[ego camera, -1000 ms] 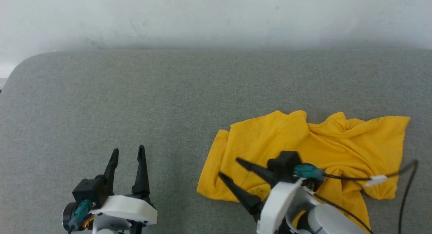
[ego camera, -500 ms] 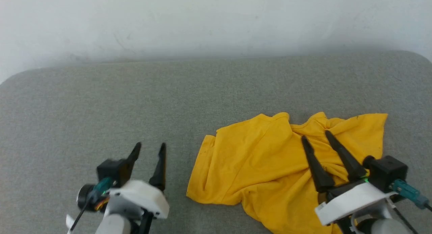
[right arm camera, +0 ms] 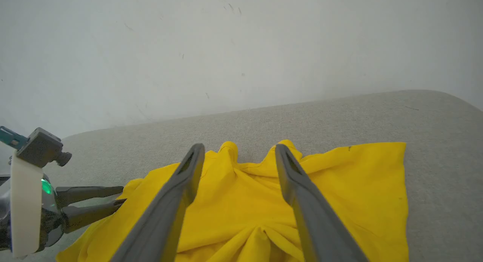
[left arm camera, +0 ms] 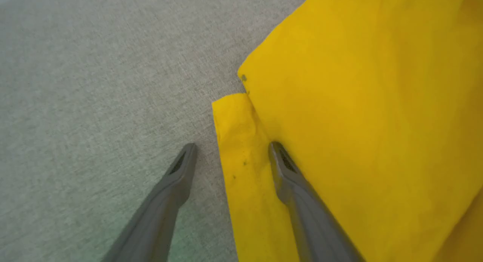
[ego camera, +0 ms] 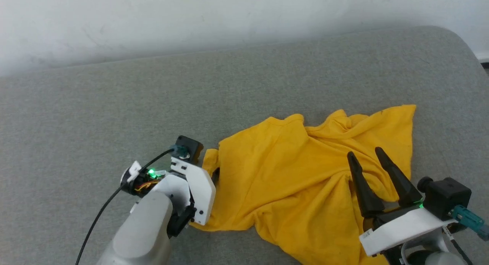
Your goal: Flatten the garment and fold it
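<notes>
Head view: the left claw [ego camera: 198, 188] has come across the grey fabric surface [ego camera: 114, 112] to the left edge of the crumpled mustard-yellow cotton T-shirt [ego camera: 298, 173], which lies right of centre, and the right claw [ego camera: 363, 152] hangs wide over it. Left wrist view: the left claw's fingers [left arm camera: 286, 171], hidden from the head, stand wide astride its folded edge. Right wrist view: both claws gape

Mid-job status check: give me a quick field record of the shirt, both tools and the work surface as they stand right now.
garment: yellow T-shirt, crumpled, not flattened, no fold made; no print showing
surface: grey fabric surface, pale wall behind
left tool: open, fingers straddling the shirt's left edge; contact unclear
right tool: open, over the shirt's bunched right part, holding nothing
likely next: close the left tool on that edge to start spreading
</notes>
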Motion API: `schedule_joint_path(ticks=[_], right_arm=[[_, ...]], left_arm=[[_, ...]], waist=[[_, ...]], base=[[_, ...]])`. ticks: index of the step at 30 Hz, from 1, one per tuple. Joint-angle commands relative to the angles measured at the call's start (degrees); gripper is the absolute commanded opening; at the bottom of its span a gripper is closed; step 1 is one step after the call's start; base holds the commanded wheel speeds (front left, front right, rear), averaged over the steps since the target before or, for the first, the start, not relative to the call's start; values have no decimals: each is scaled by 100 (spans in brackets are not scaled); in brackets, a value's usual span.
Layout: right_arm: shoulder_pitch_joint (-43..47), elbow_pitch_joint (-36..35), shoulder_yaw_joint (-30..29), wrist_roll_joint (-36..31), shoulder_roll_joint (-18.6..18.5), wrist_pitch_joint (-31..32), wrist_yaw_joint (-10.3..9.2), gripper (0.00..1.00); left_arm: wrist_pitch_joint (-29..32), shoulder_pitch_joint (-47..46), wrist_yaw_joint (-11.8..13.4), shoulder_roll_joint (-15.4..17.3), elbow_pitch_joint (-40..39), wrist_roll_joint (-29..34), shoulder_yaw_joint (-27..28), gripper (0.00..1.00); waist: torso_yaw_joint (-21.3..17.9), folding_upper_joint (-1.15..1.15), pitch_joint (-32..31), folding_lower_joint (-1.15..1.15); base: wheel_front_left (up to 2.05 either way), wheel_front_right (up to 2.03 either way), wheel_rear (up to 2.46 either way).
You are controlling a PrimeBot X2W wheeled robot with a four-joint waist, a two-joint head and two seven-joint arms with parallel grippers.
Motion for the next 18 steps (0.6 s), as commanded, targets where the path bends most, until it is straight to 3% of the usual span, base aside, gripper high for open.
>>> schedule_joint_path(ticks=[1,5,6,8,12,18], right_arm=[[24,18,0,25,23,-31,-4,100],[15,77,-17,52,35,-40,-4,100],[12,96,-22,58,38,-38,-4,100],[3,121,-30,68,42,-50,-4,100],[9,160,-70,67,47,-78,-4,100],[158,171,-261,100,50,-82,-4,100]], left_arm=[[238,-151,-32,75,199,41,-164,100],[847,-273,-52,82,553,-74,-521,100],[1016,-286,-54,74,594,-168,-689,75],[1130,-321,-56,134,550,-368,-942,0],[767,-285,-41,381,305,-733,-718,0],[110,284,515,897,-616,-1101,114,0]], waist=[[-159,0,133,-1],[-196,0,152,-1],[-203,0,154,-1],[-207,0,152,-1],[-175,0,95,-1],[-7,0,-33,-1]], base=[[0,0,0],[0,0,0],[0,0,0],[0,0,0],[0,0,0],[0,0,0]])
